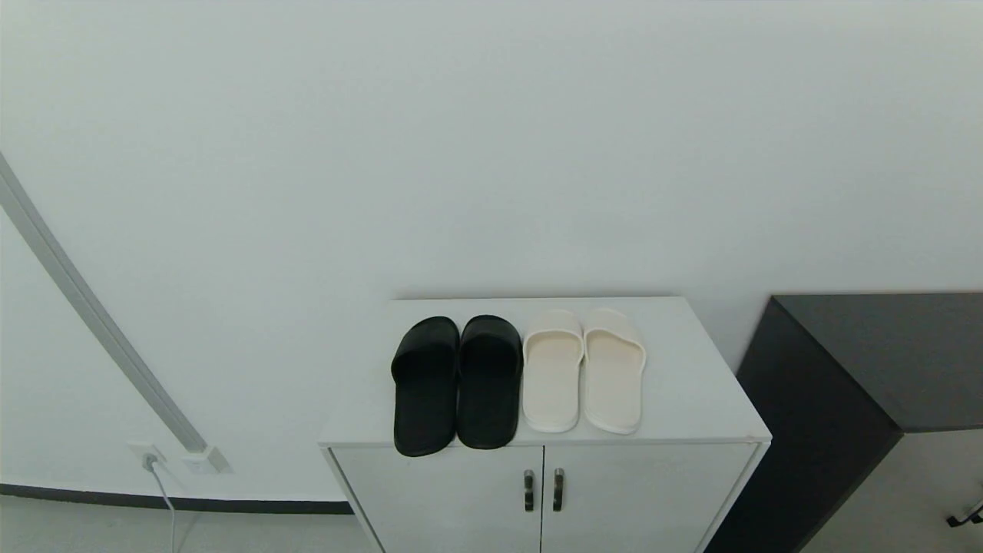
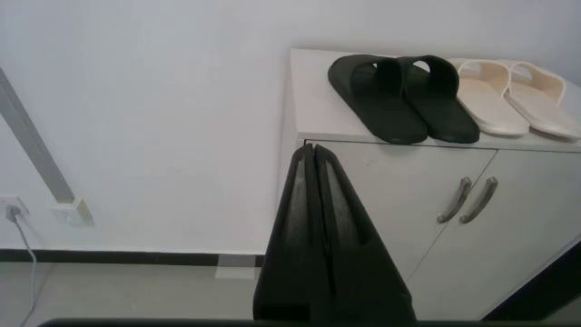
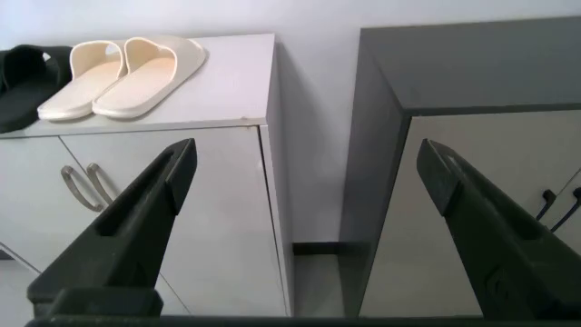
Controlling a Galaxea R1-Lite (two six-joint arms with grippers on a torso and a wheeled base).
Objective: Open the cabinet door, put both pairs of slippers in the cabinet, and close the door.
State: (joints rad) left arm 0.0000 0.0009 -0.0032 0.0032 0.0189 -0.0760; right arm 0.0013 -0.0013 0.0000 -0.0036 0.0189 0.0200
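A white two-door cabinet [image 1: 691, 399] is standing against the wall, its doors [image 1: 445, 499] sitting shut, with their silver metal handles [image 1: 528, 490] flanking the centre seam. On top, a pair of black rubber slide slippers [image 1: 438, 384] is lying with heels slightly overhanging the front edge. Just beside it on the right, a pair of cream slide slippers [image 1: 564, 376] is lying with toes toward the wall.

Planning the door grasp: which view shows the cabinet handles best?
Left wrist view: both handles whole, doors around them. Head view shows them low, near its bottom edge; right wrist view, only obliquely.
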